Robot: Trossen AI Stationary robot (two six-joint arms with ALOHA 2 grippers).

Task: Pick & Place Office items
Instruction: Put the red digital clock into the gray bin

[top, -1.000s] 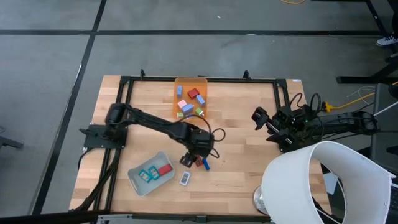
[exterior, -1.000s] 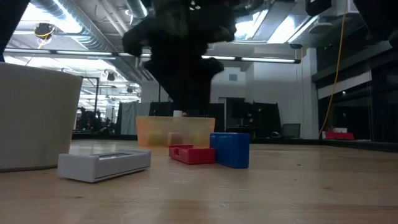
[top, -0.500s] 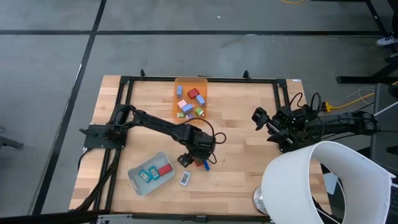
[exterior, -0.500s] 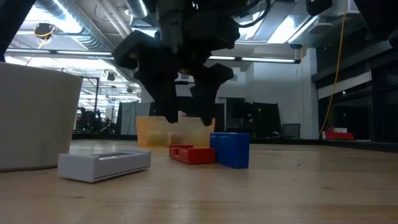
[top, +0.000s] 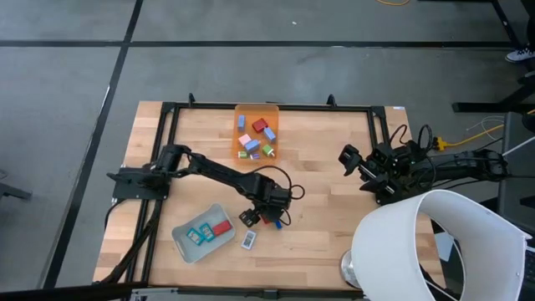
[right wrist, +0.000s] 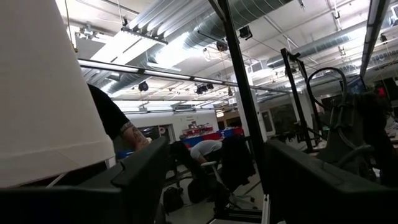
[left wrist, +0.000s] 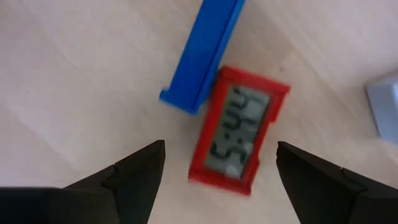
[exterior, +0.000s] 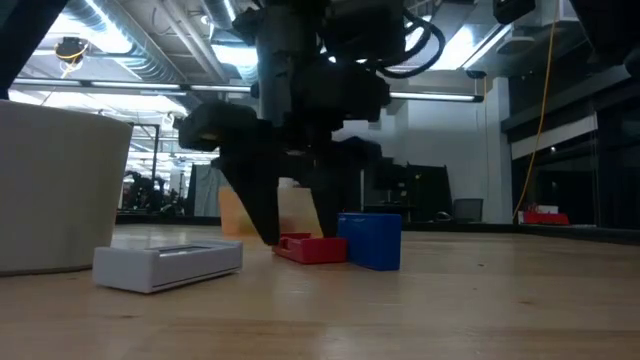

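Left wrist view: the left tool (left wrist: pixel 214 163), fingers spread wide, hovers over the red clock (left wrist: pixel 239 130), which touches the blue block (left wrist: pixel 203 55) on the bench (left wrist: pixel 74 74). One finger could nudge that block, skewing the clock. Right tool (top: pixel 351 159) waits open, well apart.

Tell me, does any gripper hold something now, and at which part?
Nothing is held. The left gripper stands open above the red clock; the right gripper waits open.

I see a wooden worktop (top: pixel 326 167) carrying an orange bin (top: pixel 256 113), grey tray (top: pixel 185 238), and loose red (top: pixel 269 219), blue (top: pixel 277 221) and white (top: pixel 248 240) pieces.
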